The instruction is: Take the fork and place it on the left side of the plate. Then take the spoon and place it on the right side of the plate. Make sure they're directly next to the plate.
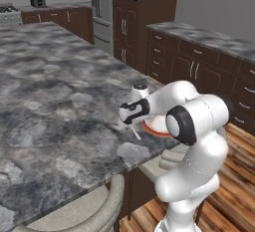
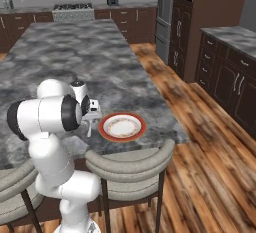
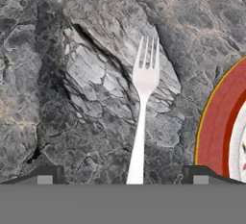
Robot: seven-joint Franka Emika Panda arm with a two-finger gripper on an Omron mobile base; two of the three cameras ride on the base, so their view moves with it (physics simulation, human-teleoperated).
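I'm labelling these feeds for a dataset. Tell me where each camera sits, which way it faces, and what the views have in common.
Left base view: behind the arm to its left, facing forward and down over the counter; the white arm rises at lower right.
Right base view: behind to its right, facing the plate; the arm rises at lower left.
Hand view: on the hand, looking down at the fork lying on the counter beside the plate's rim; open gripper at the bottom.
Shared: every view shows the plate and counter.
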